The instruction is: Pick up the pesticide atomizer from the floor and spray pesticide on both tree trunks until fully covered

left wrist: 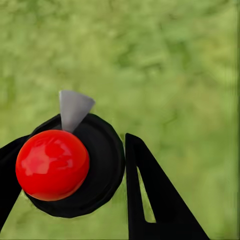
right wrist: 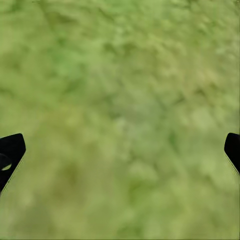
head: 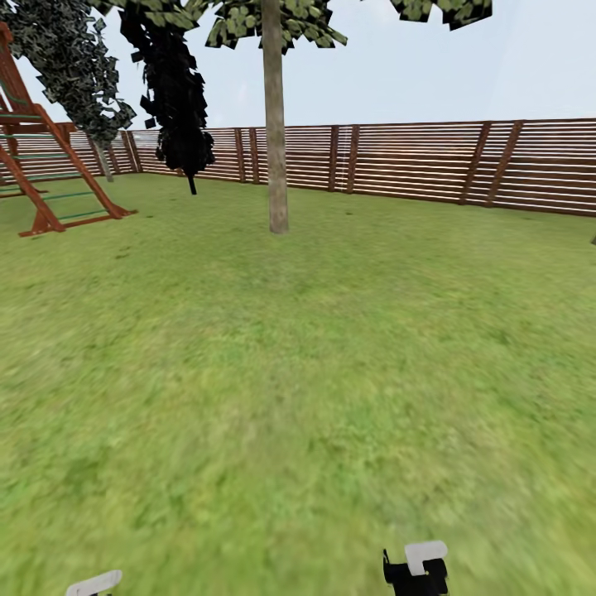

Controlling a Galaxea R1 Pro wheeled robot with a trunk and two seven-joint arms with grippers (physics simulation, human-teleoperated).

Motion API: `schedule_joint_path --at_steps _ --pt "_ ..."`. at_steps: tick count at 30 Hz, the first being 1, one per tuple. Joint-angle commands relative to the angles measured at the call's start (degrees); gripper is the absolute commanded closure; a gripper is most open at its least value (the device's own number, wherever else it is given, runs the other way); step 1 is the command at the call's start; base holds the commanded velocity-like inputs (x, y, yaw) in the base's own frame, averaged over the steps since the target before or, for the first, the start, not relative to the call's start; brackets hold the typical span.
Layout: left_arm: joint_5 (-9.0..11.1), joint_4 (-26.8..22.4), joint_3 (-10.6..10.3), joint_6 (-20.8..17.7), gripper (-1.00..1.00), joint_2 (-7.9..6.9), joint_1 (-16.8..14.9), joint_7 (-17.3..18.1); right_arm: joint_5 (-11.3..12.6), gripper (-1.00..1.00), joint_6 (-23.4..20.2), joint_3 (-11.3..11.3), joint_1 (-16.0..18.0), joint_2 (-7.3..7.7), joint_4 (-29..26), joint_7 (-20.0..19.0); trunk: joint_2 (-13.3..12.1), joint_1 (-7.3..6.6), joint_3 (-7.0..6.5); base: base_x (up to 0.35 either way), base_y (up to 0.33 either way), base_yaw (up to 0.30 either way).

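Atomizer (left wrist: 67, 167) clamped btwn left gripper (left wrist: 70, 175) fingers (left wrist: 150, 200), red knob lower left of frame; right gripper (right wrist: 120, 155) fingers wide over grass (right wrist: 120, 75).

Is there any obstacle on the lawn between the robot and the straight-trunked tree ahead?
Nothing visible. Open grass runs up to the tree trunk; the climbing frame stands off to the left, the fence behind it.

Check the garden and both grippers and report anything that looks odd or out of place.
One oddity: the pitch-black leafy clump hanging upper left in the head view has no shading, unlike the mottled green crowns beside it. The tall grey-brown tree trunk stands straight, the brown slat fence looks intact, and the left gripper holds the red-capped black atomizer.
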State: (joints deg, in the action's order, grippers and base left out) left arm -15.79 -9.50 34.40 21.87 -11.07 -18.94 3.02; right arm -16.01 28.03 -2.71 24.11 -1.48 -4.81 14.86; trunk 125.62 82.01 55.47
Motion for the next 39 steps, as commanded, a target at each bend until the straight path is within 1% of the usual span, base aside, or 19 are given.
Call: schedule_joint_path --at_steps 1,39 --pt "-0.30 0.03 0.50 0.19 1.00 0.00 -0.04 0.32 -0.60 -1.00 0.10 -0.28 0.05 -0.02 0.06 0.35 0.02 0.03 0.05 0.338 0.000 0.000" --pt "-0.30 0.00 0.50 0.23 1.00 0.00 -0.04 0.32 -0.60 -1.00 0.10 -0.28 0.04 0.24 0.06 0.35 0.02 0.03 0.05 0.338 0.000 0.000"
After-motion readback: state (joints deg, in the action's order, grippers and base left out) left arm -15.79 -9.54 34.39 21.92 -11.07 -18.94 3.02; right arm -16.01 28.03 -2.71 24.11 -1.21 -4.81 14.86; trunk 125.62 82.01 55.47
